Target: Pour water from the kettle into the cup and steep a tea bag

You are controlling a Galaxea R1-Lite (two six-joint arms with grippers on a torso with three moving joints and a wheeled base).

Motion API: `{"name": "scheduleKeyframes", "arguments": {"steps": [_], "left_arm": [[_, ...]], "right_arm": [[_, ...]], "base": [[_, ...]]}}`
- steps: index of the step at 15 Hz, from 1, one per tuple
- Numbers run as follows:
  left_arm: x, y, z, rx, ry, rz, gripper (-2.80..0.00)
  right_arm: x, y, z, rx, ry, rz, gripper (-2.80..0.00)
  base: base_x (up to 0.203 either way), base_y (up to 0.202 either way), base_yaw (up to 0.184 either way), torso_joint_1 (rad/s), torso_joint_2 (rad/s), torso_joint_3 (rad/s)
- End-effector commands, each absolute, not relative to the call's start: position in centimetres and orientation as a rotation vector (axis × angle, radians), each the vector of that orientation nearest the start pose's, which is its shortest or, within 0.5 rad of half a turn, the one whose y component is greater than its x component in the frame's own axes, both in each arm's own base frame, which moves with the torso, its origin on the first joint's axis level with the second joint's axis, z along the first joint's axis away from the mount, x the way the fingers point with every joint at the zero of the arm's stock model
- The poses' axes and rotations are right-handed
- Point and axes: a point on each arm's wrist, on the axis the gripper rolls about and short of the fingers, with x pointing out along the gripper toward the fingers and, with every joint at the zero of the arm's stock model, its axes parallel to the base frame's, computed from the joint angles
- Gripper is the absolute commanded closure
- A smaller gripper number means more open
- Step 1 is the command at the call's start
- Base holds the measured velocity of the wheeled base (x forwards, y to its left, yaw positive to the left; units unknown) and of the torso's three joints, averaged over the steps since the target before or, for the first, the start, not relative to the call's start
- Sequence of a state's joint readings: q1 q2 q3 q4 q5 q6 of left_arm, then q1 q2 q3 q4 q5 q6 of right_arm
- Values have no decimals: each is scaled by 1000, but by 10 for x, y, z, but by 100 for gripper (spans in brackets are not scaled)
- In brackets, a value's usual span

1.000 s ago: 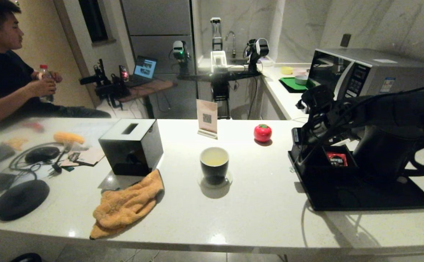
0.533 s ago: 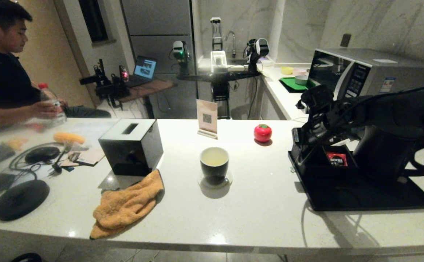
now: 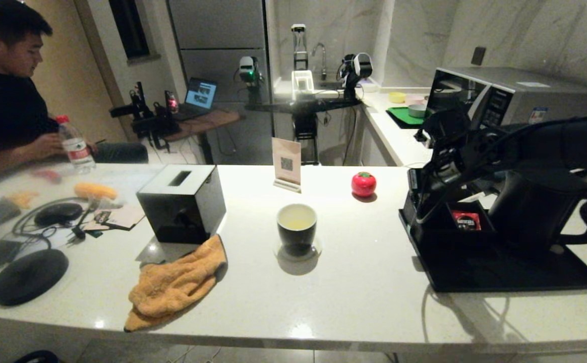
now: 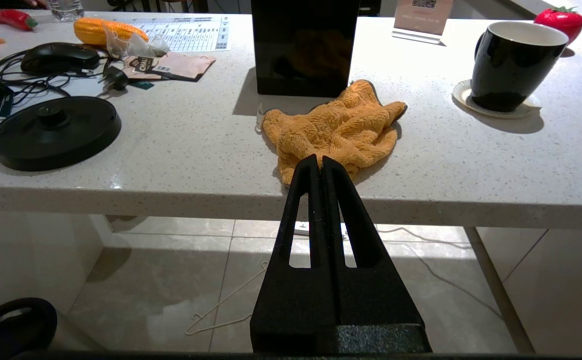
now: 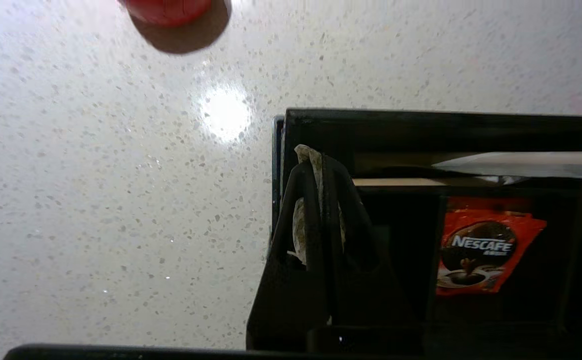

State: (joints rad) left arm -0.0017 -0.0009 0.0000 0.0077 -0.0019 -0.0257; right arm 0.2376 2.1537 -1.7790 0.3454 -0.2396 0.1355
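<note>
The tea bag (image 5: pixel 305 200) is pinched between the closed fingers of our right gripper (image 5: pixel 319 162), its pale greyish-green fabric showing beside and just above the fingertips. From the wrist camera the gripper hangs over the edge of the black organiser box (image 5: pixel 421 120) that holds the red coffee sachet (image 5: pixel 486 250), which we leave alone. In the head view our right gripper (image 3: pixel 419 214) sits at that same box on the black tray (image 3: pixel 505 275), next to the kettle (image 3: pixel 535 212), which stands upright on the tray.

The cup (image 3: pixel 296 228) rests on its little saucer near the middle of the counter (image 3: pixel 364 302), well apart from the tray, and it already holds water (image 3: pixel 296 218) (pale yellowish against the white inside). So we judge the pouring done and the tea bag step under way: the bag is gripped but not yet at the cup.

Our left gripper (image 4: pixel 320 165) is parked in front of the counter's near edge, fingers pressed together and holding nothing.

The next move, as we read it, calls for lifting the bag clear of the box wall, carrying it across above the cup's rim, and lowering it into the water without nudging the cup. We cannot make out the string, so a snag on the box is possible.
</note>
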Motion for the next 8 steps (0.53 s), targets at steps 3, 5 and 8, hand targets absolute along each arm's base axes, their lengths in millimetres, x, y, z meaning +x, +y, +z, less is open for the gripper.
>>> {"name": "scheduleKeyframes", "arguments": {"steps": [3, 5, 8], "left_arm": [[-23, 0, 75, -25, 7, -3, 0], [-23, 0, 75, -25, 8, -3, 0], [-23, 0, 75, -26, 8, -3, 0]], "right_arm": [[406, 99, 219, -20, 581, -30, 0], [396, 103, 226, -31, 555, -50, 0], [379, 115, 240, -35, 496, -42, 0]], "base": [[0, 0, 0, 0, 0, 0], [0, 0, 0, 0, 0, 0], [0, 0, 0, 0, 0, 0]]}}
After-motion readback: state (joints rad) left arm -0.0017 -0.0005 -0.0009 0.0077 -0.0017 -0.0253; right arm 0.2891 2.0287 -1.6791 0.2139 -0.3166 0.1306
